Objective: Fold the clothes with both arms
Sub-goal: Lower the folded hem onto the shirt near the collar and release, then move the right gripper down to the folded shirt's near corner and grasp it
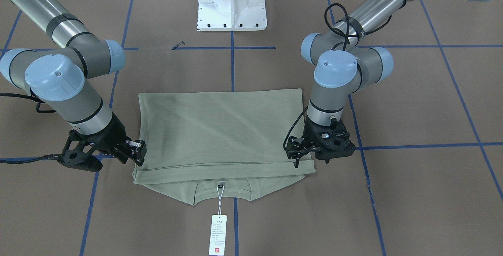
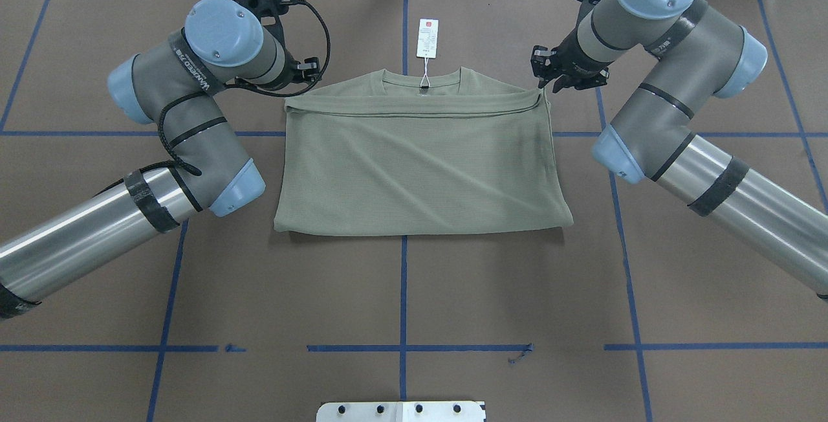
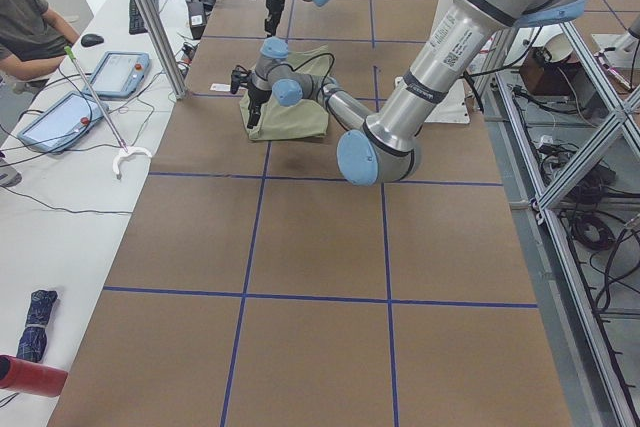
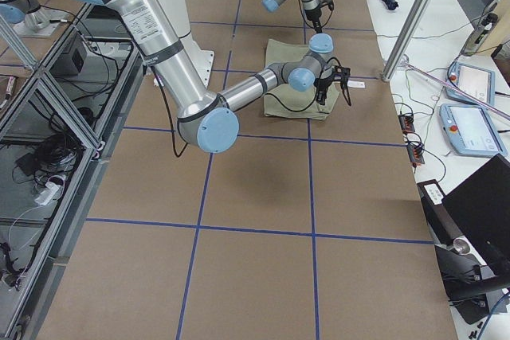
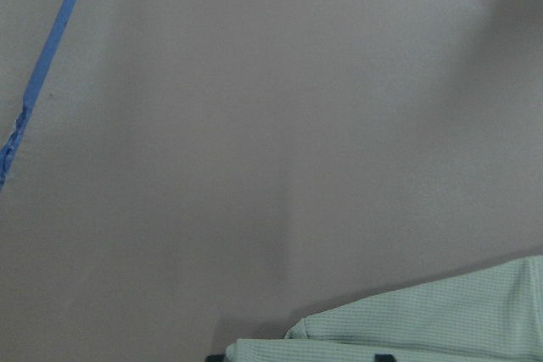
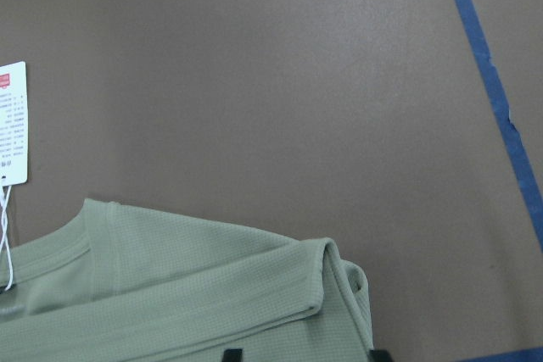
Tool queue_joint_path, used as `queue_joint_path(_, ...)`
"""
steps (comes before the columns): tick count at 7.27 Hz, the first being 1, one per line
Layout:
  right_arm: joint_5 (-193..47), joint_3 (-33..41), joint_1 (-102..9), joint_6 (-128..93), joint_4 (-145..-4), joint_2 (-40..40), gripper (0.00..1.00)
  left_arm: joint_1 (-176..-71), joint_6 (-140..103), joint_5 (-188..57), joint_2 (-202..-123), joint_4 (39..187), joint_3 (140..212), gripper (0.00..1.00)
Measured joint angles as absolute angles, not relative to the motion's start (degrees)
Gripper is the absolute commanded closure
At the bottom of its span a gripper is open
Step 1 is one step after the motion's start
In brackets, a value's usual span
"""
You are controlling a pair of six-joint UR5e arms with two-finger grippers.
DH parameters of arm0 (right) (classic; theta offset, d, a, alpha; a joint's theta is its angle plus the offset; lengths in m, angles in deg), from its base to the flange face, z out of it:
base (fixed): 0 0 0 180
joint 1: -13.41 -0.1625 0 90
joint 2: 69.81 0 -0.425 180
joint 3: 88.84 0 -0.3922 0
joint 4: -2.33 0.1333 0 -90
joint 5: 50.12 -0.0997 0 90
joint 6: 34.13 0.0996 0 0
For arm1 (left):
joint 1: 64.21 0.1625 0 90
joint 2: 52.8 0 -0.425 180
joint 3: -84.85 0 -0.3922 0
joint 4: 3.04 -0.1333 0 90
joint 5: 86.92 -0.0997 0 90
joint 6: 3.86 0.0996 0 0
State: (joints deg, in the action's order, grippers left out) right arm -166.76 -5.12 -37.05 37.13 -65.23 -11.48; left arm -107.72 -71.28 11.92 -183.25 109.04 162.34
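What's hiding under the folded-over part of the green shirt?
Only the collar and shoulder edges peek out, with the hang tag beyond. Everything else under the top layer of the shirt is covered.

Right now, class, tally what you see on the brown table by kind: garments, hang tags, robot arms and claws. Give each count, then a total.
Shirt: 1
Hang tag: 1
Robot arms: 2 (left arm, right arm)
Claws: 2 (left claw, right claw)
Total: 6
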Motion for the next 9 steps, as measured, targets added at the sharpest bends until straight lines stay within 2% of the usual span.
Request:
queue_joint_path(3, -166.0, 6.1, -31.2, 41.8, -65.1, -2.1, 0.0, -107.9, -71.2, 12.2, -181.6, 107.7, 167.3, 0.0)
queue_joint_path(6, -162.3, 9.1, -23.7, 44.2, -65.1, 3.8, 0.0, -107.9, -71.2, 12.3, -180.6, 105.8, 170.5, 0.0)
queue_joint_path(9, -162.3, 11.7, -21.7, 44.3, -65.1, 7.1, 0.03, -107.7, -71.2, 12.4, -180.6, 105.7, 171.1, 0.0)
